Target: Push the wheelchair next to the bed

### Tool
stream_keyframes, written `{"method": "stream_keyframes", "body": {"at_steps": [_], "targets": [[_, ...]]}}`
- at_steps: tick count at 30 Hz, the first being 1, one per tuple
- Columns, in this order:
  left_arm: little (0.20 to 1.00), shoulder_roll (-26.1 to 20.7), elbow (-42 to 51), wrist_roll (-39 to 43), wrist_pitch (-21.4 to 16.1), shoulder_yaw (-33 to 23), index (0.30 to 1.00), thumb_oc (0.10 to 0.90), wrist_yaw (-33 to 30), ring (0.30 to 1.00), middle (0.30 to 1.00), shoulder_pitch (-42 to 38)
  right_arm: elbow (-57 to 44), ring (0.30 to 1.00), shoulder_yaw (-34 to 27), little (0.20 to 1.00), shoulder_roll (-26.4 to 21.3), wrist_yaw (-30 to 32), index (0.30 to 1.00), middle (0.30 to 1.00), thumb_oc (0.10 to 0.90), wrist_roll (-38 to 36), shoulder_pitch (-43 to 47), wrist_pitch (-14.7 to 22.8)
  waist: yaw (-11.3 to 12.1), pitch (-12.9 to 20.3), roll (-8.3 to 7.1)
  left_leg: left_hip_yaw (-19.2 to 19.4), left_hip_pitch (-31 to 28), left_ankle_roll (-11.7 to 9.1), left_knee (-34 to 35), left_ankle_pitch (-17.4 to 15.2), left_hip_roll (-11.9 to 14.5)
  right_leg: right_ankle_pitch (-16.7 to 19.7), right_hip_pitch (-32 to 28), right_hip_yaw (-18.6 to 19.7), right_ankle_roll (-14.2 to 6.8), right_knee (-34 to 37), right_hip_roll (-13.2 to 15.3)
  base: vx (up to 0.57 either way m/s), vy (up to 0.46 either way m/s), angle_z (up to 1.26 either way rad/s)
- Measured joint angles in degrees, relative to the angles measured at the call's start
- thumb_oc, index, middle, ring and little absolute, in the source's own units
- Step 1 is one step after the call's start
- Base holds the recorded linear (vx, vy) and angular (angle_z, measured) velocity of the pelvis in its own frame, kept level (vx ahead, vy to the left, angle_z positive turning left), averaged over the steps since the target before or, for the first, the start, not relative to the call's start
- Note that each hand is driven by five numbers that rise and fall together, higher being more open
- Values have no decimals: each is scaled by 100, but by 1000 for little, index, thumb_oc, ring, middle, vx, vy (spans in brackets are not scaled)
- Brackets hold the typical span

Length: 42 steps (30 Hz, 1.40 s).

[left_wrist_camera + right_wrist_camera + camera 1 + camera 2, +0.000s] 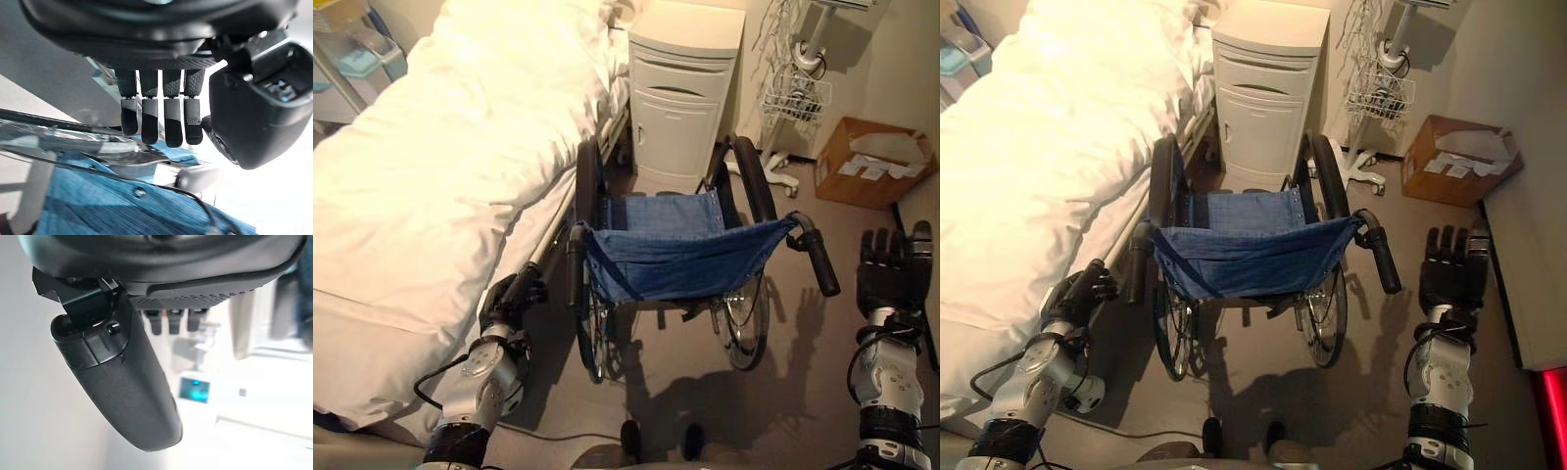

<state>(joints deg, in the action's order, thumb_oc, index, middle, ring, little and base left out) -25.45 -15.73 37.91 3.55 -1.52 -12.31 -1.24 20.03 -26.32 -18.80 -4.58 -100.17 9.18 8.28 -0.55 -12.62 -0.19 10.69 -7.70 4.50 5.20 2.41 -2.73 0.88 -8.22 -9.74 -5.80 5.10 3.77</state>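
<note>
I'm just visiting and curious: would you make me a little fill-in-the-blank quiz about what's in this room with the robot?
1. The wheelchair has a seat of ____ cloth.
2. On the robot's left side of the wheelchair stands a bed with ____ bedding.
3. Beyond the wheelchair, beside the bed, stands a pale ____.
4. The right hand is held with its fingers ____, off the wheelchair's handle.

Missing words: blue; white; cabinet; straight
</note>
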Motion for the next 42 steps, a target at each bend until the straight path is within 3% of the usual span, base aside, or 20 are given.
{"method": "stream_keyframes", "body": {"at_steps": [3, 5, 11, 14, 21, 27, 33, 42], "targets": [[900, 28, -3, 14, -88, 2, 900, 800, -5, 900, 900, 100, 111, 900, -46, 900, 27, 78, 900, 900, 800, 73, -25, 304, -5, 14, 18, 32, 9, -2, 0, -1, 22, 0, 19, 16, 1, 0, -23, -7, 5, -6], [900, 40, -11, 17, -101, 13, 900, 800, -76, 900, 900, 185, 409, 900, -65, 900, 23, 609, 900, 900, 800, 659, -108, 508, -8, 24, 4, 54, 22, -25, 0, -15, 37, 0, 48, 27, 0, 0, -35, -13, 0, -6], [900, 282, -259, 15, -245, 145, 900, 800, -327, 900, 900, 309, 1720, 900, 478, 900, -130, 2375, 900, 900, 800, 3388, -658, 251, 2, 65, -20, 43, 47, 0, -1, 1, 40, 6, 65, 30, 10, -1, -43, -3, -1, -1], [900, 419, -677, 4, -320, 264, 900, 800, -347, 900, 900, 296, 2085, 900, 1110, 900, -104, 2668, 900, 900, 800, 4391, -969, 58, -22, 65, -21, 40, 43, 0, -1, 1, 45, 5, 65, 32, 9, 0, -44, -5, -12, -3], [900, 723, -1847, -327, -392, 592, 900, 800, -77, 900, 900, 356, 2784, 900, 2222, 900, 138, 2557, 900, 900, 800, 6295, -1213, -293, -15, 65, -22, -8, 37, -26, -1, -11, 44, -3, 38, -16, 21, 1, -34, -3, 0, 3], [900, 722, -2631, -1172, -453, 745, 900, 800, 321, 900, 900, 525, 2959, 900, 3024, 900, 257, 1709, 900, 900, 800, 7730, -1346, -621, 5, 62, -13, -113, 23, -28, -1, -12, 33, -22, -19, -61, 51, 1, -25, -2, 5, 10], [900, 850, -3506, -1466, -510, 805, 900, 800, 843, 900, 900, 653, 3160, 900, 3434, 900, 342, 1203, 900, 900, 800, 8568, -1384, -734, 14, 54, 3, -239, 47, -30, 0, -11, 20, -51, -44, -189, 77, 0, -6, 3, 22, 9], [900, 1149, -3871, -1517, -465, 811, 900, 800, 966, 900, 900, 784, 3308, 900, 3848, 900, 402, 990, 900, 900, 800, 9313, -1415, -823, 148, 37, 64, -347, 54, -46, -1, 2, 17, -75, -87, -318, 89, 0, -8, -7, 6, 5]]}}
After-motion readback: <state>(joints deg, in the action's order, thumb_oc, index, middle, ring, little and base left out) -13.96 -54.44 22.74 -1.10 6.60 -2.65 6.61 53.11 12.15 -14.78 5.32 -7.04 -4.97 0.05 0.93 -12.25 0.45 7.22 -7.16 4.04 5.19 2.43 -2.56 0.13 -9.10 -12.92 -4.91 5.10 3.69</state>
